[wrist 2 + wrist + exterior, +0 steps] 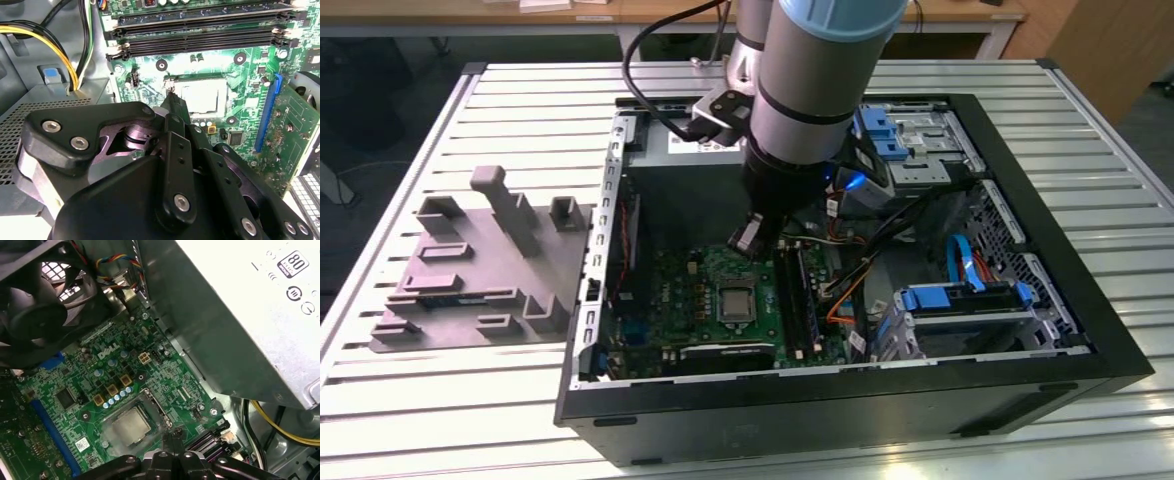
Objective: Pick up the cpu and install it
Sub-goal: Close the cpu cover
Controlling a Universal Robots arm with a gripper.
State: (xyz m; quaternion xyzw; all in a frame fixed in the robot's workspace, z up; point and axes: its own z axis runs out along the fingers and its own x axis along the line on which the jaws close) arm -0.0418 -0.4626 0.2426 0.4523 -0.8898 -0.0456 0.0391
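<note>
Exterior view, near to far: black PC case (854, 400), side open, lies flat on a slatted pale metal desk (427, 420). Inside it is a green motherboard (680, 300) with a silvery-grey rectangular socket frame (736, 303) around a grey square centre. At 3 o'clock of the board are blue-tabbed drive cages (961, 300) and orange and blue cables. At 9 o'clock of the case, a grey moulded tray (474, 265) with upright blocks sits on the desk. The grey cylindrical arm comes down from 12 o'clock, and its pincer (750, 240) hangs just above the board at 12 o'clock of the socket.

Second wrist view: matte black linkage with silver screws fills the near part. The pincer (172, 97) fingers look pressed together into a narrow tip, gripping nothing visible, at the edge of the socket. The cpu (202, 96), a flat pale silvery square, sits in the socket just beyond the tip. Long black memory slots (200, 32) lie farther off; yellow and black wires (60, 45) lie to one side.

First wrist view: the pincer (172, 437) tip is close beside the socket corner, contact unclear. The cpu (131, 426) lies flat inside the frame. Farther away are a black fan (35, 315) and a grey metal power supply box (240, 315).
</note>
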